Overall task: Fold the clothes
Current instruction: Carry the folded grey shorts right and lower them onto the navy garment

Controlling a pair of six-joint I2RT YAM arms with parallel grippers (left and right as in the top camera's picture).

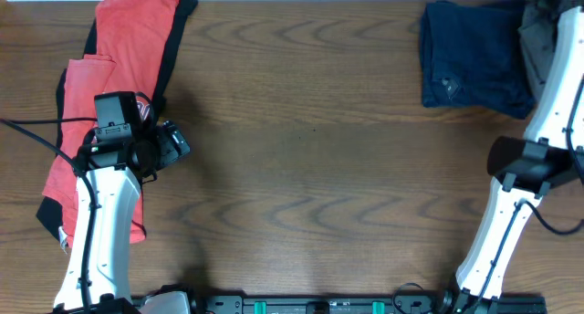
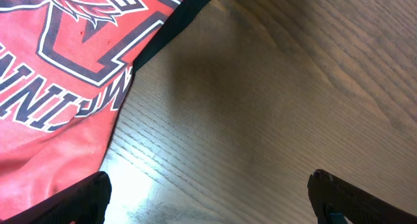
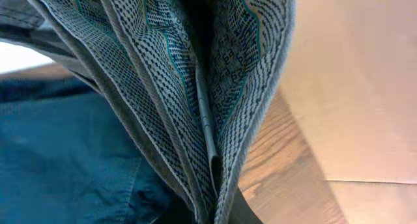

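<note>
The left arm [image 1: 100,223] leans from the near edge over the red T-shirt [image 1: 137,40]. The left gripper [image 2: 208,208] hangs at the edge of the shirt above the worktop [image 1: 310,168], its fingers wide apart and holding nothing. The right arm [image 1: 511,214] stretches to the far right corner, where the right gripper [image 3: 218,208] is clenched on the shorts [image 3: 195,68], just beside the navy garment [image 1: 470,54]. The patterned lining hides almost all of its fingers. In the overhead view this gripper is cut off at the frame edge.
</note>
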